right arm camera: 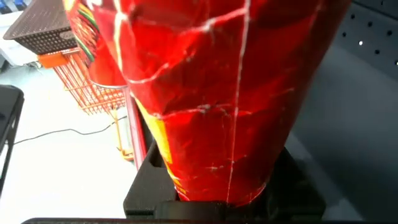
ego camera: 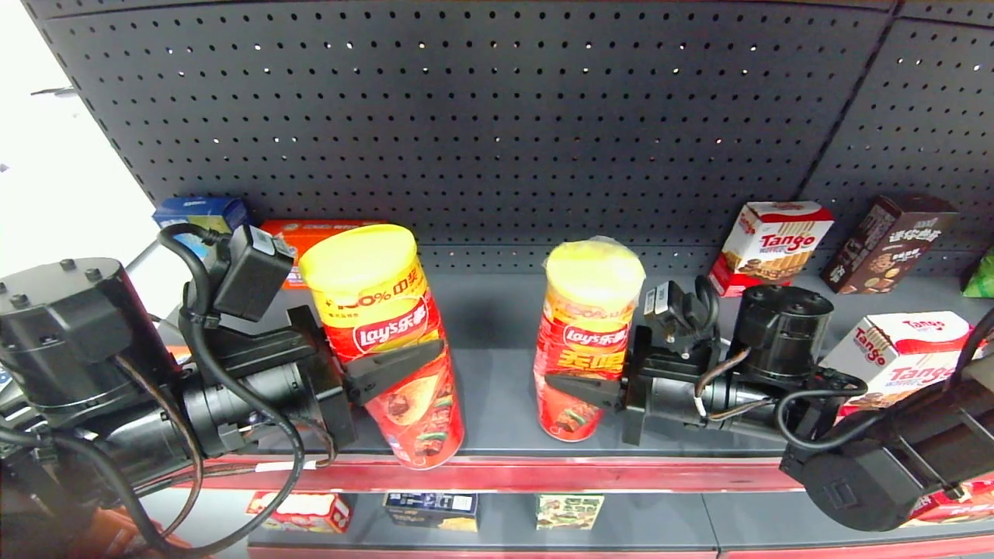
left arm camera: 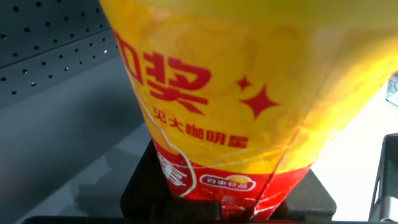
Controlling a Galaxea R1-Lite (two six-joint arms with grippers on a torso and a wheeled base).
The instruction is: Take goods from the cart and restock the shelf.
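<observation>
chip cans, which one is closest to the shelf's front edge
The chip can in the left end effector: its base reaches the red front strip, while the can in the right end effector stands farther back.

left arm [ego camera: 241, 388] and right arm [ego camera: 683, 392] are black, with round screwed caps [ego camera: 62, 281] and looping cables [ego camera: 190, 272].

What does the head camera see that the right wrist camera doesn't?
Only the head view: a wafer box, a brown box and a blue box. Only the right wrist view: an orange wire basket. Both: the right can and the pegboard.
</observation>
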